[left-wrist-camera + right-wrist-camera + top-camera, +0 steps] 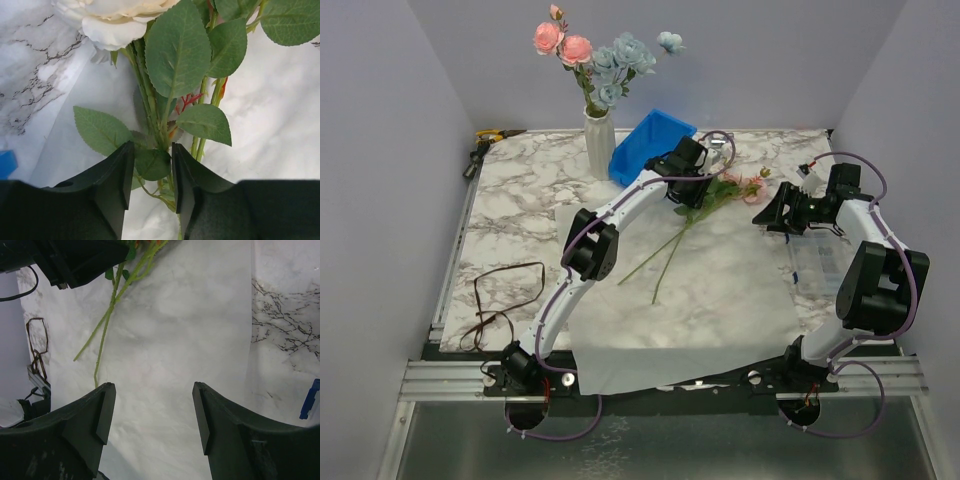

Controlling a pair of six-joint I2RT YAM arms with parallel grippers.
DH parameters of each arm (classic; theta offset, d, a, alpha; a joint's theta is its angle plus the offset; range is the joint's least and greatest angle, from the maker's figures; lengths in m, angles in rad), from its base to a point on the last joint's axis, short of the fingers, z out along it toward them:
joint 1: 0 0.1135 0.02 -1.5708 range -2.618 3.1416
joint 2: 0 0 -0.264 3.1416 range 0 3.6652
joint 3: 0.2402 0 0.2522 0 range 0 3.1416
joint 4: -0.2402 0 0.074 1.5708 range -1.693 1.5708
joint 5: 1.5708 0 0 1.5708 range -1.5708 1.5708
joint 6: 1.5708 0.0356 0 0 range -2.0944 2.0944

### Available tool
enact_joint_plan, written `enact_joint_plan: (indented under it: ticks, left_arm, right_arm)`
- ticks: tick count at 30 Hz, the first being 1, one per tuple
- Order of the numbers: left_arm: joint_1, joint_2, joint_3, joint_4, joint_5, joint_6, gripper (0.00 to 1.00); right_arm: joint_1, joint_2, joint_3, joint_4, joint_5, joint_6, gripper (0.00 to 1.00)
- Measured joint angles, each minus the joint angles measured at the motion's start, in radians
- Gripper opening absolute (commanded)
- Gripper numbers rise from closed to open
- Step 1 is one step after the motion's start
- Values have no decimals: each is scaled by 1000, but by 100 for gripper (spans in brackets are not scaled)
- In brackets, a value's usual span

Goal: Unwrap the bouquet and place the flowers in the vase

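Left claw [151,160] half-closed about the stems of the remaining flowers [725,192] on the spread wrapping paper [720,300], grip uncertain, apparently to carry them to the vase [599,145]; right claw [152,390] hovers wide open, empty.

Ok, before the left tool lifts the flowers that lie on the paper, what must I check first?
1. The stems lie between the fingers of the left tool: ok, together with a leaf.
2. Grip closed firmly: cannot tell.
3. The right tool is out of the way: ok, open, empty, apart from the stems.
4. The paper is off the stems: ok, it lies flat beneath them.
5. The vase is upright: ok.
6. Room in its neck: cannot tell; several flowers stand in it.
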State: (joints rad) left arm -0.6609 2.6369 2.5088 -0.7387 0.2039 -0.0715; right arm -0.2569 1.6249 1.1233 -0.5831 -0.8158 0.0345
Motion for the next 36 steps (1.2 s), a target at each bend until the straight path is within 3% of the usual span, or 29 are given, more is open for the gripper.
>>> enact_joint_plan:
  ticks: [7,11,17,31,36]
  left_arm:
    - [-8,0,-5,5,-24,13,8]
    - [-10,0,-5,10,-32,11,0]
    - [-11,-21,-31,39,-32,-12,0]
    - [-9,-353,-129,293,68,-163,0]
    - [-6,-550,-364,498,101,-195,0]
  right_arm:
    - [0,0,0,2,0,0,72]
    - [0,0,0,2,0,0,72]
    - [0,0,0,3,0,0,72]
    - [0,0,0,6,0,0,72]
    - [0,0,0,6,0,0,72]
